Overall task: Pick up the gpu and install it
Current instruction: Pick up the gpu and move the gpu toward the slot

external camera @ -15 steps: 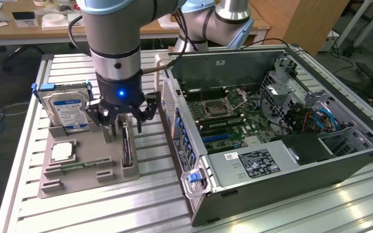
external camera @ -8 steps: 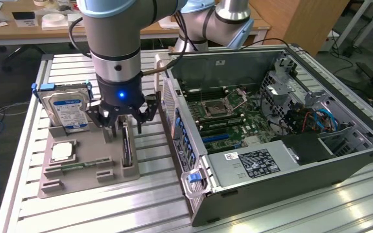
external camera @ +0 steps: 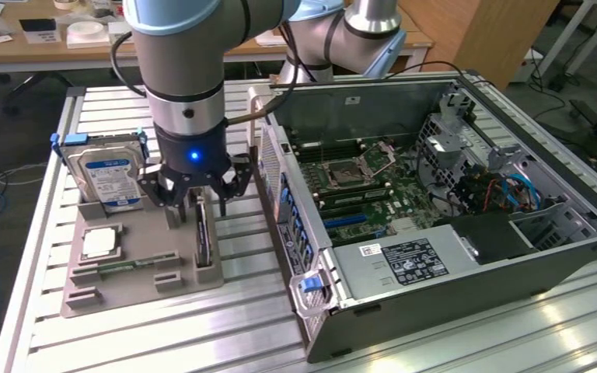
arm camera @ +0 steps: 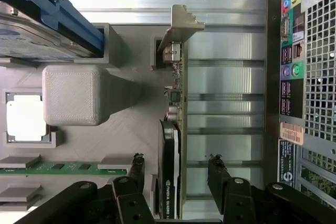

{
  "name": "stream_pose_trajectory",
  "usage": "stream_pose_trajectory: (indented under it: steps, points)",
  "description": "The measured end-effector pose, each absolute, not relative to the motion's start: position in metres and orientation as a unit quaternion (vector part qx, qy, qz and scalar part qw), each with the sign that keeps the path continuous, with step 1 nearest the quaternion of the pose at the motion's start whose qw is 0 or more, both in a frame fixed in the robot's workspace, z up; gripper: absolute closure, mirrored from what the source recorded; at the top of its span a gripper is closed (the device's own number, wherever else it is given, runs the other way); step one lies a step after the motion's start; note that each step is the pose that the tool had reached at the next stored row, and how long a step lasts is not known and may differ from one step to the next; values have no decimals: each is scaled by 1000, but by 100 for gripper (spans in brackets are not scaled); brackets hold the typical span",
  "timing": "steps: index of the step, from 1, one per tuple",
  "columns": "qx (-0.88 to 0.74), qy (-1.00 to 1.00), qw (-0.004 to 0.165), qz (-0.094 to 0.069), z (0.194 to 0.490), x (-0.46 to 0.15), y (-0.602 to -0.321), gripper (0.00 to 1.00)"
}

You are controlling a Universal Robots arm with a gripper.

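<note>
Thin black gpu (arm camera: pixel 169 171), pale metal bracket (arm camera: pixel 181 24)

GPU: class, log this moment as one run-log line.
jaws: open, astride gpu | gpu: upright, seated in grey holder | computer case: open

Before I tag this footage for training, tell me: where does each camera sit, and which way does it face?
Exterior view: set apart and high, looking down on the table, the tray and the open computer case; the arm and its open gripper show.
Wrist view: on the wrist, looking down past the gripper, whose fingers straddle the graphics card standing on edge.
Both share: gripper, graphics card, hard drive, computer case.
</note>
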State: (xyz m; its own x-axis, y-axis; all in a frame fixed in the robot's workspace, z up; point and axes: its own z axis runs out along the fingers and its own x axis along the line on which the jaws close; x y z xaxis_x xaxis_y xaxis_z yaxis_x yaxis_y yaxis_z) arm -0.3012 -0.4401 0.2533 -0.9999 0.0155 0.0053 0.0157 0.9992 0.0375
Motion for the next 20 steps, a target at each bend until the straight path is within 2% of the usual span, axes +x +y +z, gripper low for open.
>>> stream_pose_trajectory:
  steps: [20]
  points:
    - [-8,-1000,2,-19,230,-305,-437,40]
